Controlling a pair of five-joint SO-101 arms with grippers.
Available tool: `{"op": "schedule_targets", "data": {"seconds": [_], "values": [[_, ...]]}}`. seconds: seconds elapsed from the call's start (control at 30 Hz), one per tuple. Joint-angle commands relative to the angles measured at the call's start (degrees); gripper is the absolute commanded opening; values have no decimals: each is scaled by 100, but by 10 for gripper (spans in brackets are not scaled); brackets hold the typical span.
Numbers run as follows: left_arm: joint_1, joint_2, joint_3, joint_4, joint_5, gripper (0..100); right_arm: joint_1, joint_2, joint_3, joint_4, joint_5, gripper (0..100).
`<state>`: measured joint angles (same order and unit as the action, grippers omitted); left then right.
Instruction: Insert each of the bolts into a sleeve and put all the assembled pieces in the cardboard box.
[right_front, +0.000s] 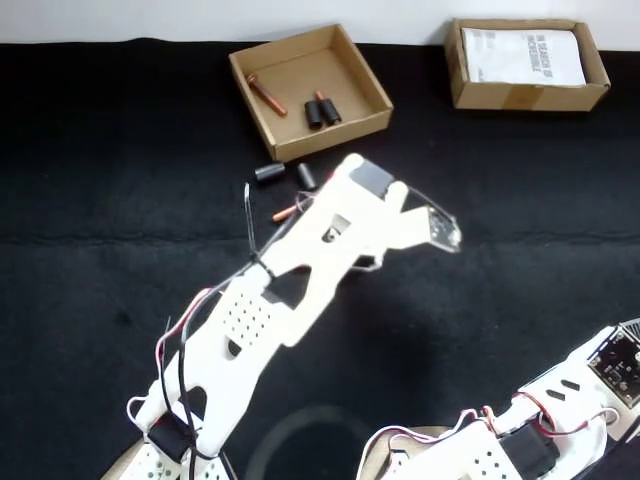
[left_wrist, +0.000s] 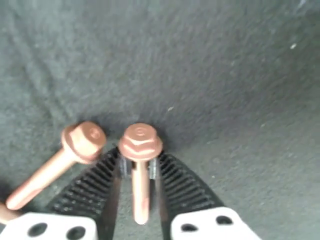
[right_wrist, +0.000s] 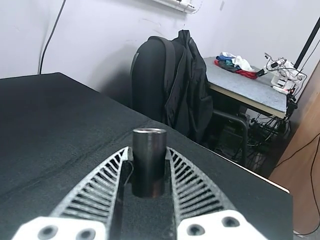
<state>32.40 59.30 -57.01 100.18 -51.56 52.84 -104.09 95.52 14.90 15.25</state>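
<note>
Your left hand (left_wrist: 140, 161) is pinched narrow on a copper bolt (left_wrist: 140, 142), down at the counter (left_wrist: 225, 75) just on the arms' side of the cardboard box (right_front: 372, 88). The hex head sticks out past the fingertips and the shank runs back between the fingers. I judge that the end meant for the sleeve is free in this grip.

Your right hand (right_wrist: 149, 150) is closed on a dark sleeve (right_wrist: 148, 167), held upright and well apart from the box.

Both parts look like hard, smooth, light metal. They are stiff but likely to roll or twist, so take the bolt near its head and the sleeve around its middle.

I count at least four bolts:
- the held one
- two loose bolts (left_wrist: 82, 142) just beside it
- a boxed bolt (right_front: 267, 95)

I count five sleeves:
- the held one
- two loose sleeves (right_front: 268, 171) lying just outside the box's near wall
- two boxed sleeves (right_front: 322, 110), one seemingly showing a copper end
</note>
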Motion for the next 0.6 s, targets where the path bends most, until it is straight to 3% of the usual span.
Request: {"op": "schedule_targets", "data": {"seconds": [0.0,0.13,0.27,0.47,0.57], "values": [[136,-92,-224,70,290,8,75,-57,303,-154,62,7],[-40,-409,-224,70,835,8,-31,-13,347,-84,18,7],[-215,-1147,-224,62,1644,8,-479,-57,215,655,-316,7],[-418,-2448,-207,70,3262,8,-2114,-57,-1385,2879,-1099,7],[-523,-3099,-198,70,3376,8,-3327,-4,-2149,3732,-1468,7]]}}
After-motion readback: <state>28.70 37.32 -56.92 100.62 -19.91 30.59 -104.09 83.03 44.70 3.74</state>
